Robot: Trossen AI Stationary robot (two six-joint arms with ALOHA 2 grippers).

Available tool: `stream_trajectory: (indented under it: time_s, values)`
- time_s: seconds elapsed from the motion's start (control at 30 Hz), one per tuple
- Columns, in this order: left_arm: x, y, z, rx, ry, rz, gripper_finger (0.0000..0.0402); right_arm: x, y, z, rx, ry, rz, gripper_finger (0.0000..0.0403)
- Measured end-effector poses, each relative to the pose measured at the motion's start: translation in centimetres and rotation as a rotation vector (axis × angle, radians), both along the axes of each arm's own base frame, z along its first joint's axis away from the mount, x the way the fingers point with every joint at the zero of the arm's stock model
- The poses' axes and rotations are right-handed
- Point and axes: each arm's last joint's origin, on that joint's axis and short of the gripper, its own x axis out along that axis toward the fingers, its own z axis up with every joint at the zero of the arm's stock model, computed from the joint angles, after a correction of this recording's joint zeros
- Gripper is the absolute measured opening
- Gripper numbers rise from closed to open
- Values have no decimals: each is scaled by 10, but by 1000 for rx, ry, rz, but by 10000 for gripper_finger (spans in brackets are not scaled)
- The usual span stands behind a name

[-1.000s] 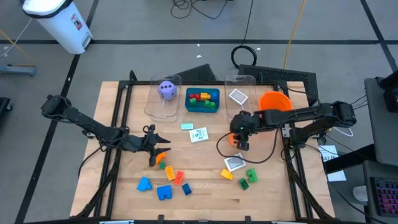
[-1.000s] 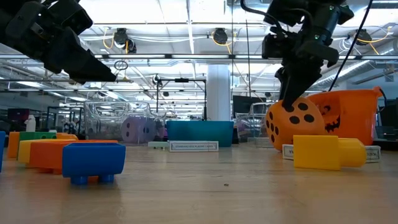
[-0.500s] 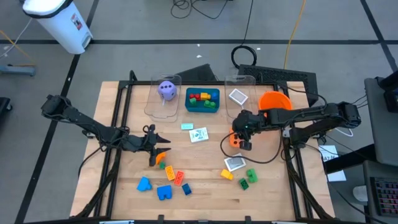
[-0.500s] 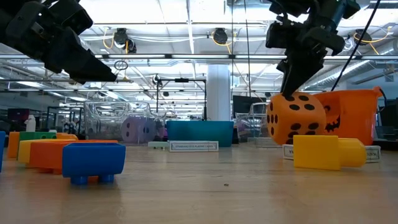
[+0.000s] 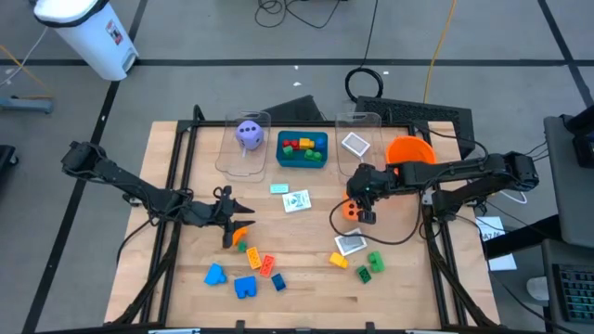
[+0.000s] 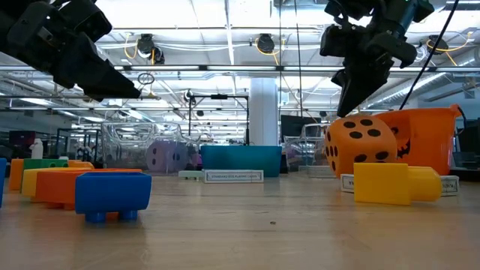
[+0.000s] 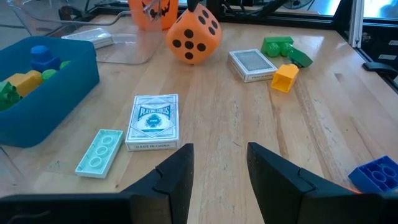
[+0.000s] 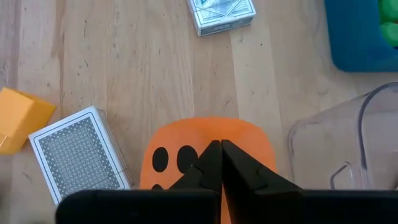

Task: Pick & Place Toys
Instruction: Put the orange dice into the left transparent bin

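Note:
The orange dotted die (image 6: 360, 146) sits on the table right of centre, in front of the orange bowl (image 5: 410, 151). My right gripper (image 8: 219, 144) is shut, pointing steeply down at the die's top (image 8: 249, 140). My left gripper (image 7: 219, 155) hovers open and empty left of centre, well above the table. Loose bricks lie near the front edge: blue (image 5: 245, 287), orange and red (image 5: 260, 263), yellow (image 5: 339, 261), green (image 5: 371, 264). Two card packs (image 5: 297, 200) (image 5: 351, 243) lie flat. A purple die (image 5: 248, 133) rests in a clear bin. My right gripper's shut fingertips (image 6: 346, 111) stand at the top edge of the orange die (image 6: 352, 120), coming from above. I cannot tell whether they touch it. The die rests flat on the table, not between the fingers.
A blue tray (image 5: 318, 160) with bricks stands at the back centre, flanked by two clear bins; the right bin (image 5: 364, 122) holds a card. A flat teal piece (image 5: 279, 187) lies by the tray. Bare wood shows in the table's middle.
My right gripper's fingers, which stood low around the orange die, have drawn up off it and shut with nothing between them. The die was tilted. It has turned a little and now sits flat on the table.

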Motion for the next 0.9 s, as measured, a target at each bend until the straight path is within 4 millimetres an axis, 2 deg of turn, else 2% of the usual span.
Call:
stream_trajectory:
  time_s: [0.27,0.43,0.57,0.9]
  values:
    - [0,0,0,1,0,0,152,1,0,1,-1,-13,0,1]
    - [0,0,0,1,0,0,152,1,2,1,69,-15,16,19]
    - [0,0,0,2,0,-1,152,1,2,1,96,-15,-10,50]
    - [0,0,0,2,1,-1,152,0,2,0,98,-8,-15,155]
